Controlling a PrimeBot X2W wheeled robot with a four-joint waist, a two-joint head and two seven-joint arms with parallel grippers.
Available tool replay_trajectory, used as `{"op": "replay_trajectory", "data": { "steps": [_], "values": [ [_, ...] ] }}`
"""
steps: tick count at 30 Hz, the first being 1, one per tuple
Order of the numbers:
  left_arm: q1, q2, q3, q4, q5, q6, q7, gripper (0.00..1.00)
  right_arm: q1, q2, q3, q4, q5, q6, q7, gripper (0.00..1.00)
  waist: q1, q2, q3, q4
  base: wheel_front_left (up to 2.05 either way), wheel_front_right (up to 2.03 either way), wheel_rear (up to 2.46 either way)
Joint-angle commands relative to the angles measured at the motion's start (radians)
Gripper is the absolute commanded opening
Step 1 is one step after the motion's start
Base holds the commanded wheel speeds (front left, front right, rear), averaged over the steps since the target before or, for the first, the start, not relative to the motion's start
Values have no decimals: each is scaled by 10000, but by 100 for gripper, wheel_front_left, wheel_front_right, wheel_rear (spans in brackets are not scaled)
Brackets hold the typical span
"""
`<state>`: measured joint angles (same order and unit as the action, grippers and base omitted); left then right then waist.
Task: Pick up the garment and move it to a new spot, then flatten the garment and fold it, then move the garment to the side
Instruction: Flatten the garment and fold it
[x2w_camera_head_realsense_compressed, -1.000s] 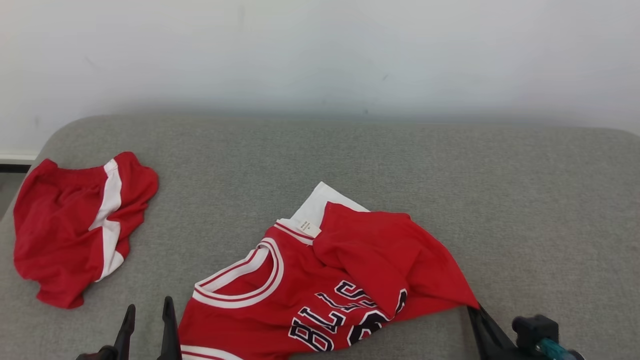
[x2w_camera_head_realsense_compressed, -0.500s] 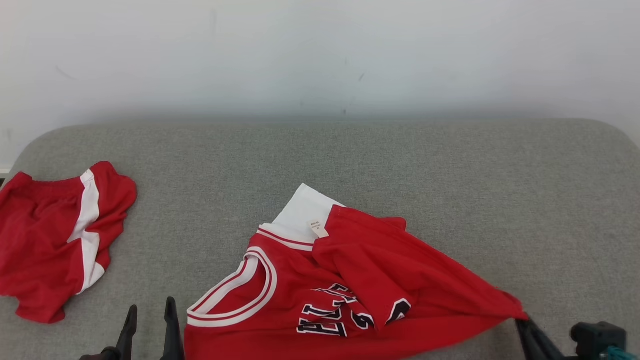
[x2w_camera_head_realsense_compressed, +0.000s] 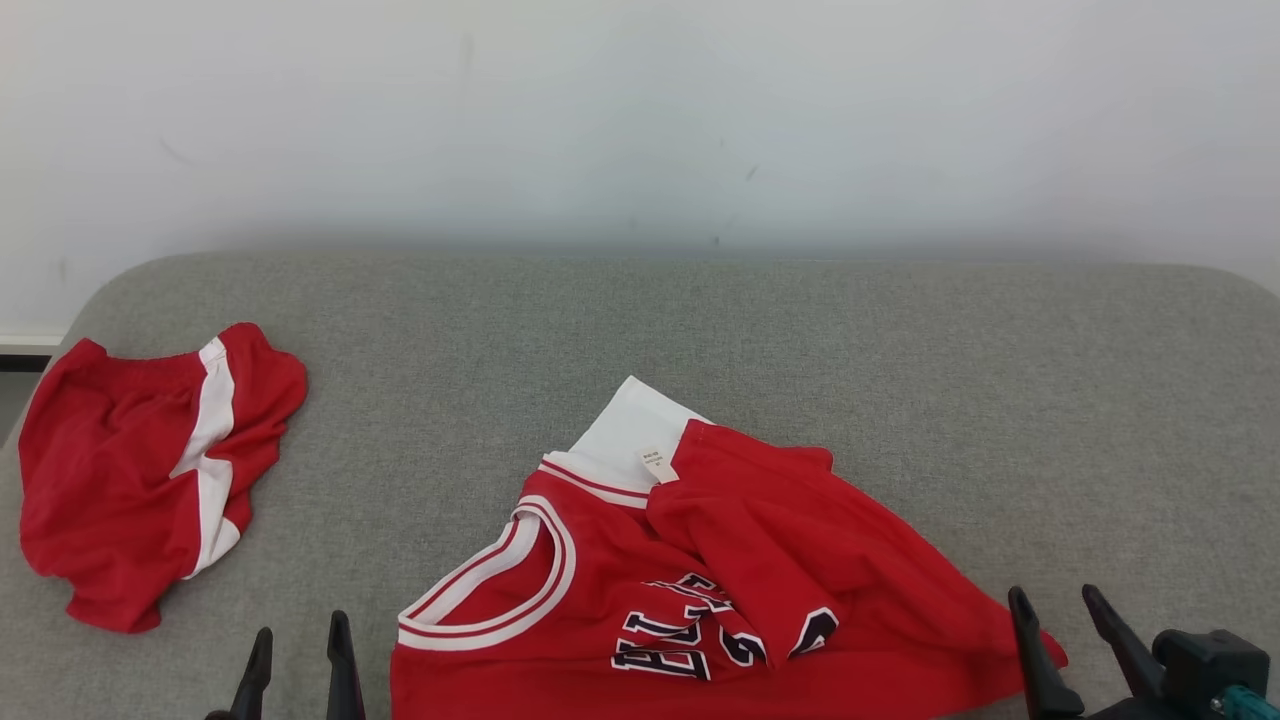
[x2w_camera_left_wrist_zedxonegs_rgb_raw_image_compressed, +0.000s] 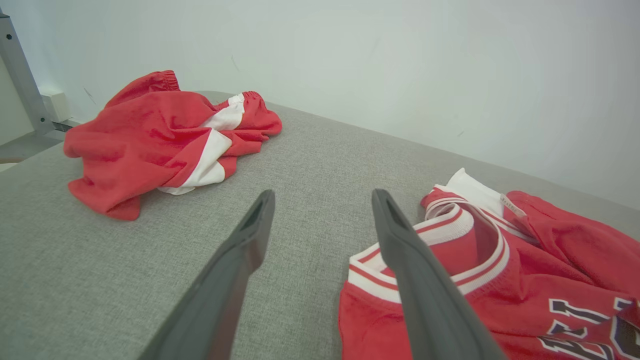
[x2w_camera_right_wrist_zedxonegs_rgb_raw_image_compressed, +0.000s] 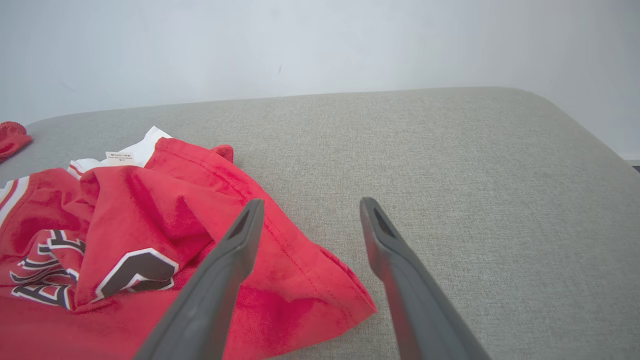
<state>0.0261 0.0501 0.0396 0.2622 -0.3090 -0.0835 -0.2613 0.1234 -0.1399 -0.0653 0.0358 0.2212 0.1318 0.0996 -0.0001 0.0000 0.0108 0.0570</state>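
Red jersey (x2w_camera_head_realsense_compressed: 700, 590) with white and red bands round the neck and dark letters edged in white lies on the grey cushion (x2w_camera_head_realsense_compressed: 700, 320), near the front edge and a bit right of the middle. It is not flat. One side is flopped over the letters and hides part of them, and the cloth is full of bumps and folds. A white inside part pokes out at the top with a small white tag (x2w_camera_head_realsense_compressed: 657, 465) on it.

The right gripper (x2w_camera_head_realsense_compressed: 1055, 597) sits low at the front right, its two dark fingers spread wide with nothing held. The jersey's pointed corner lies just by its left finger; I cannot tell if they touch. The left gripper (x2w_camera_head_realsense_compressed: 300, 630) sits low at the front left, just beside the jersey's neck, fingers also spread wide and holding nothing.

Red shorts (x2w_camera_head_realsense_compressed: 130, 480) with a white stripe lie in a heap at the left end of the cushion, well apart from the jersey
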Motion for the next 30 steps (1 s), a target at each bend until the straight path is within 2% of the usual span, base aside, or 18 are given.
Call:
{"op": "replay_trajectory", "data": {
  "steps": [1,8,13,16,23,30],
  "values": [
    [183,4,25,-54,20,16,-27,100,-94,82,-74,-50,-101,-23,-302,100,1,0,-10,-5,0,0,0],
    [127,2,32,-198,43,73,-27,100,-398,319,63,406,-442,-23,-1533,100,1,0,40,-62,0,0,0],
    [209,4,-9,-277,45,102,-27,100,-574,528,306,1203,-670,-23,-1938,100,1,0,75,-105,0,0,0],
    [227,4,-50,-320,-5,119,-27,100,-741,478,613,1770,-862,-23,-1793,100,1,0,102,-107,0,0,0],
    [178,5,-166,-330,-83,196,-27,100,-1656,-145,995,3086,-1469,-23,-1479,100,1,0,157,-38,0,0,0],
    [32,5,-273,-259,-34,154,-27,100,-2155,-585,1209,4178,-579,-23,-424,100,1,0,176,202,0,0,0]
  ]
}}
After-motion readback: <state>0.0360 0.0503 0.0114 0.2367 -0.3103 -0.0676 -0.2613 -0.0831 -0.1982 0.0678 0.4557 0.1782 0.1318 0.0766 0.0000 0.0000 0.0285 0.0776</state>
